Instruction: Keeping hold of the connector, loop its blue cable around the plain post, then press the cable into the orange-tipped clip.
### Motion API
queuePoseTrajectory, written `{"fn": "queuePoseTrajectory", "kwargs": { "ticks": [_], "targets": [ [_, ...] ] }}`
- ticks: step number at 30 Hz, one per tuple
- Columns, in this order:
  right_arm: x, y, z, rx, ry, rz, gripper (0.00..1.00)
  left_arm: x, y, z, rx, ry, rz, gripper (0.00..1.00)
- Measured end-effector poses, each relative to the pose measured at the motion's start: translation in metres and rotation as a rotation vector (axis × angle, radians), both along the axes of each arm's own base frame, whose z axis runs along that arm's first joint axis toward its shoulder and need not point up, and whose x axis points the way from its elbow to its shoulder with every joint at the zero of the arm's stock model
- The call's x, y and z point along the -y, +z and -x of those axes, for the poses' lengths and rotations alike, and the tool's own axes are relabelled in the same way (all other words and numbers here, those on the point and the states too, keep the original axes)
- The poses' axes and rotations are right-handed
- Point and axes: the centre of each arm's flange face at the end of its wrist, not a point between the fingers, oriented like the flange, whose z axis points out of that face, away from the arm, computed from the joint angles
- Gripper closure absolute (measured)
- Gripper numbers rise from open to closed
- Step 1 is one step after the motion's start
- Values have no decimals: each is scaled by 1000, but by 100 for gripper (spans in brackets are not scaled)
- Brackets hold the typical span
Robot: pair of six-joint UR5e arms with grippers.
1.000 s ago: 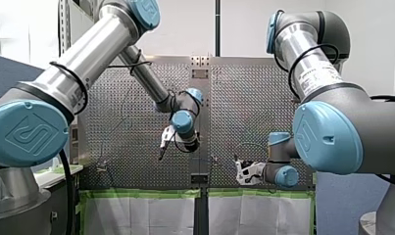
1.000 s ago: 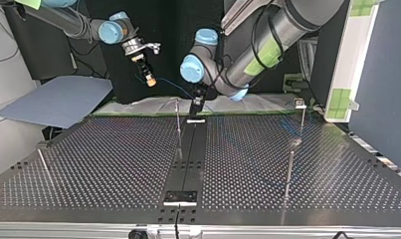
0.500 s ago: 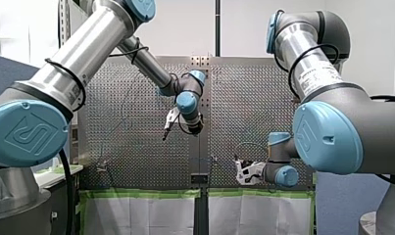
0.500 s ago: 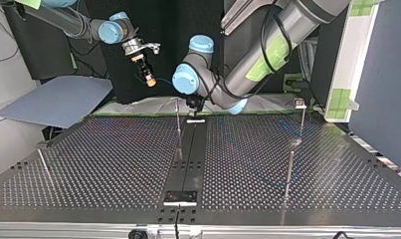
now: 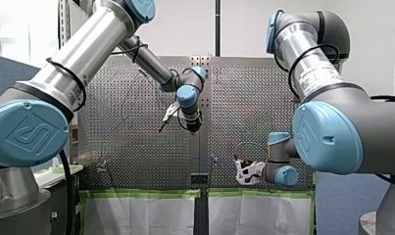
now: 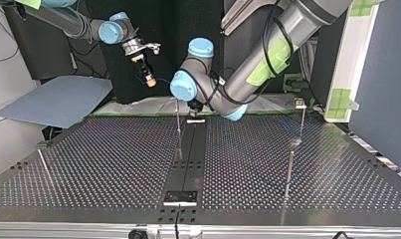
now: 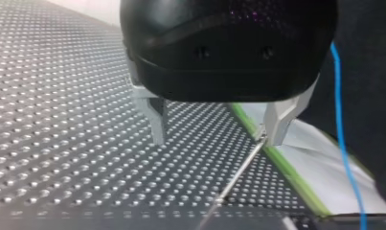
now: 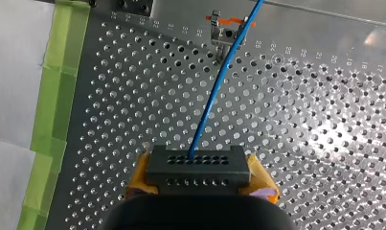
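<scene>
My right gripper point(image 8: 198, 179) is shut on a black connector point(image 8: 198, 164), with yellow pads on both of its sides. From the connector a blue cable point(image 8: 218, 84) runs ahead and passes the orange-tipped clip point(image 8: 222, 29) on the perforated plate. In the top view my right gripper point(image 6: 149, 78) hangs above the table's far edge. My left gripper point(image 7: 218, 140) is open and holds nothing. A thin plain post point(image 7: 238, 175) stands just by one of its metal fingers point(image 7: 278, 125). In the top view this post point(image 6: 178, 124) rises beside my left gripper point(image 6: 193, 106).
More thin posts point(image 6: 289, 174) stand at the top view's right and another post point(image 6: 44, 164) at its left. A black strip point(image 6: 188, 159) runs down the table's middle. Green tape and white sheeting point(image 5: 141, 215) line the table's edge near the arms.
My left gripper has risen in the front view and swung towards the top view's left, nearer the plain post. My right arm and the connector have not moved.
</scene>
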Motion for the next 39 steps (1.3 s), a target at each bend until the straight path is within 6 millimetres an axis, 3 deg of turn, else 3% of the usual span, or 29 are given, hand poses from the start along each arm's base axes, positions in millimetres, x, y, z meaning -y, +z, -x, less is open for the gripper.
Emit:
{"fn": "queuePoseTrajectory", "kwargs": {
  "ticks": [11, 22, 39],
  "targets": [
    [0, 0, -1, 1, 1, 0, 100, 8, -32, 3, -130, -38, -77, 0],
    [0, 0, -2, 1, 4, 0, 100, 15, -13, -12, -163, -38, -79, 0],
    [1, 1, -4, 1, 7, 4, 100, -1, -58, -8, -356, -21, -192, 0]
  ]
}}
